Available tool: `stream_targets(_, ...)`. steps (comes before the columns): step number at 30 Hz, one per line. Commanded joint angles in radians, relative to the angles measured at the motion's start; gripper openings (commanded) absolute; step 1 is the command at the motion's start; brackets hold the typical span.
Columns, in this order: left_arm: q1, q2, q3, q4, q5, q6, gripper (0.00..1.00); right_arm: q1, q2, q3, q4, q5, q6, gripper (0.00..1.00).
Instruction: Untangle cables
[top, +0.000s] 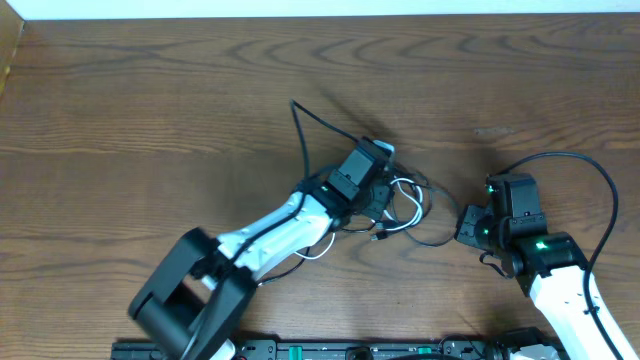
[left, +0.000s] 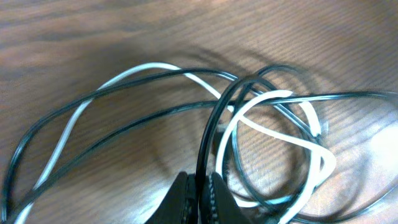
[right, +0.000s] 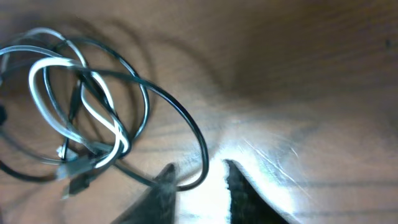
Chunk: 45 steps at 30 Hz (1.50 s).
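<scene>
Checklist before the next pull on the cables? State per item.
1. Left gripper clamped on black cable: ok, jaws shut on it.
2. Right gripper ready to grasp: ok, jaws apart, a black loop passes between them, unpinched.
3. White cable free of the black one: not ok, their loops cross several times.
4. Plugs clear of the loops: cannot tell, blurred.
5. Grippers apart from each other: ok, overhead shows the cable loops lying between them.

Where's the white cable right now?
Overhead view, just below centre: the white cable lies looped with the black cable, between the left gripper and the right gripper.
</scene>
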<state>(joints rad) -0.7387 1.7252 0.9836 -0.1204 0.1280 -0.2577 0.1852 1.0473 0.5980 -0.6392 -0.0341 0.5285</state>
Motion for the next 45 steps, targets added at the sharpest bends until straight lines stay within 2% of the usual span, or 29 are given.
stream_targets(1,0.002,-0.045,-0.009,-0.043,-0.004,0.013,0.07,0.006,0.000,-0.006,0.016,0.001,-0.010,0.37)
stream_targets(3,0.002,-0.048,-0.009,-0.065,0.024,0.013,0.07,0.006,0.000,-0.006,0.034,-0.033,-0.020,0.41)
stream_targets(10,0.000,-0.047,-0.010,-0.096,0.047,0.012,0.07,0.006,0.006,-0.006,0.113,-0.225,-0.165,0.45)
stream_targets(18,0.001,-0.032,-0.012,-0.071,0.047,0.013,0.08,0.006,0.112,-0.006,0.137,-0.235,-0.177,0.43)
stream_targets(20,0.000,-0.013,-0.012,-0.056,0.047,0.013,0.15,0.006,0.142,-0.006,0.143,-0.239,-0.177,0.43)
stream_targets(22,0.000,0.009,-0.012,-0.041,0.047,0.013,0.17,0.006,0.167,-0.006,0.150,-0.239,-0.178,0.44)
stream_targets(26,0.000,0.066,-0.012,0.016,0.047,0.013,0.34,0.006,0.188,-0.006,0.154,-0.239,-0.178,0.47)
stream_targets(31,0.000,0.111,-0.012,0.052,0.047,0.013,0.43,0.006,0.188,-0.006,0.154,-0.239,-0.178,0.48)
stream_targets(45,-0.032,0.138,-0.012,0.098,0.047,-0.002,0.46,0.006,0.188,-0.006,0.158,-0.239,-0.177,0.48)
